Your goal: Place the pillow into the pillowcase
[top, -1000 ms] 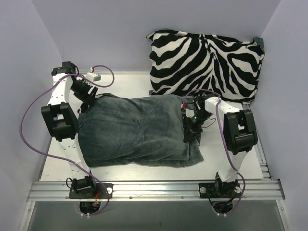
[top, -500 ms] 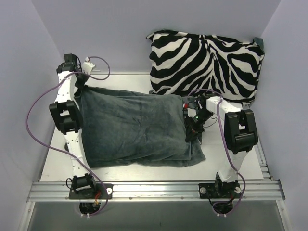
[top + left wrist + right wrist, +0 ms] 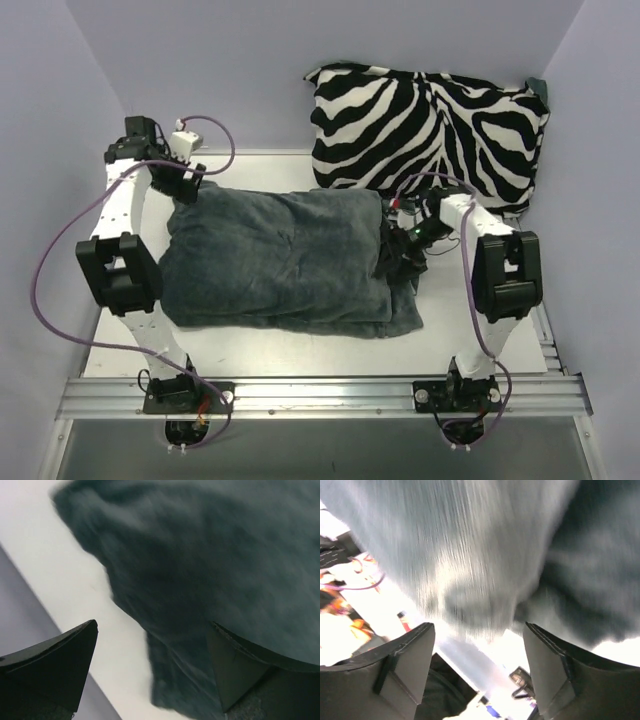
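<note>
The pillowcase (image 3: 280,262) lies dark grey-teal side up across the middle of the table, bulging and rumpled. A zebra-print pillow shows at the back right of the table. My left gripper (image 3: 187,184) hangs open at the pillowcase's far left corner. In the left wrist view its gripper (image 3: 154,625) is open above the pillowcase's edge, with nothing between the fingers. My right gripper (image 3: 398,258) stands open at the pillowcase's right end. In the right wrist view the gripper (image 3: 477,627) holds nothing, and the blurred plush of the pillowcase (image 3: 495,545) lies just beyond the fingertips.
The plump zebra-print pillow (image 3: 430,135) leans against the back wall at the right, close behind the right arm. Bare white table (image 3: 250,345) shows along the front edge and at the far left (image 3: 75,580). Lavender walls close in on both sides.
Both grippers have opened and let go of the pillowcase. Its far left corner, pulled toward the back left half a second ago, has dropped back. The right wrist has risen slightly.
</note>
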You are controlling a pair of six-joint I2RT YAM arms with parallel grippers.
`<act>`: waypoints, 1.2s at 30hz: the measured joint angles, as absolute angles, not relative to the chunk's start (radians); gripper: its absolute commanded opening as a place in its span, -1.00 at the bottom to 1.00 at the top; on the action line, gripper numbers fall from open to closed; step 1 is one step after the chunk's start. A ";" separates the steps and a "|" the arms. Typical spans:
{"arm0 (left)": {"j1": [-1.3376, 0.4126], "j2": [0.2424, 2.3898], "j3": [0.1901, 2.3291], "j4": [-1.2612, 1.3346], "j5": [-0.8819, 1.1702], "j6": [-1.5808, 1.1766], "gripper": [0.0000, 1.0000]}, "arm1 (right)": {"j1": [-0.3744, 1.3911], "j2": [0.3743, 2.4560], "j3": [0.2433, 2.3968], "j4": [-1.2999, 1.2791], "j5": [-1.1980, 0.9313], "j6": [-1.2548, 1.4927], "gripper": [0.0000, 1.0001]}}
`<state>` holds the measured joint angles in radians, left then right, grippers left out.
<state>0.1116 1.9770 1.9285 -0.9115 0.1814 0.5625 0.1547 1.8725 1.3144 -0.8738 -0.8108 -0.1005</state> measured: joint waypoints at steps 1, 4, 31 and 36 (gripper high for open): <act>0.129 1.921 1.864 -0.954 0.231 0.558 0.95 | 0.131 1.844 1.293 -0.891 -0.823 -0.113 0.47; 0.145 1.731 1.626 -1.051 0.326 0.560 0.95 | 0.086 1.765 1.239 -0.960 -0.832 -0.171 0.48; 0.194 1.671 1.604 -1.137 0.426 0.550 0.95 | 0.174 1.642 1.195 -0.853 -1.074 -0.110 -0.12; -0.193 1.575 1.587 -0.935 0.324 0.333 0.95 | -0.003 1.657 1.135 -0.640 -0.935 0.111 -0.21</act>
